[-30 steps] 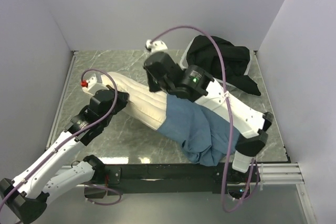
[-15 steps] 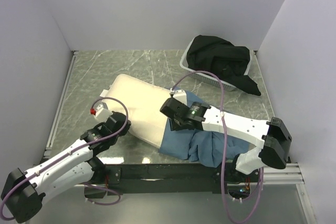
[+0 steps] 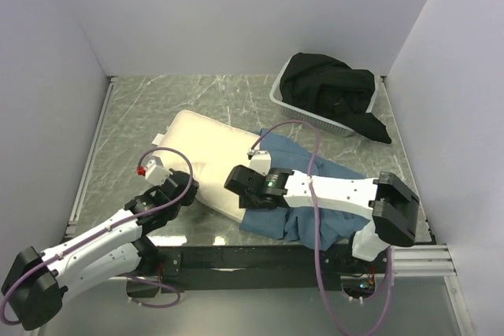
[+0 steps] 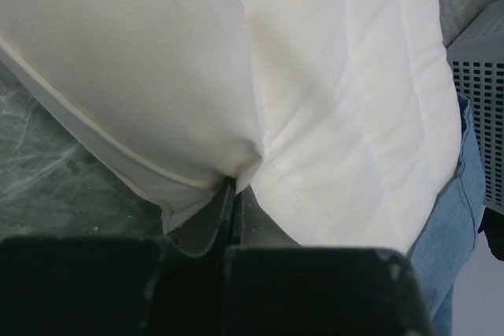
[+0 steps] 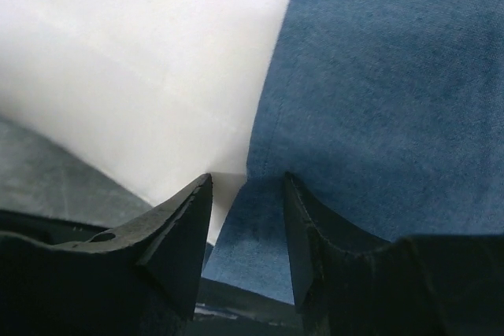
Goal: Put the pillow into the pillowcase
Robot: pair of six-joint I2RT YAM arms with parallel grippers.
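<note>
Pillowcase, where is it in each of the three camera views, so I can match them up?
Top external: the pillowcase lies lower centre, against the right end of the pillow.
Left wrist: a blue strip down the right edge.
Right wrist: it fills the right half.
Shared landmark: the cream pillow, which borders the blue in all three views.

Lab test cell, as I see it: plain pale walls (image 3: 236, 13) box in my marble-patterned table (image 3: 157, 100), an aluminium rail (image 3: 417, 261) runs beside my arm bases (image 3: 368, 243), and purple cables (image 3: 315, 218) trail loose.
</note>
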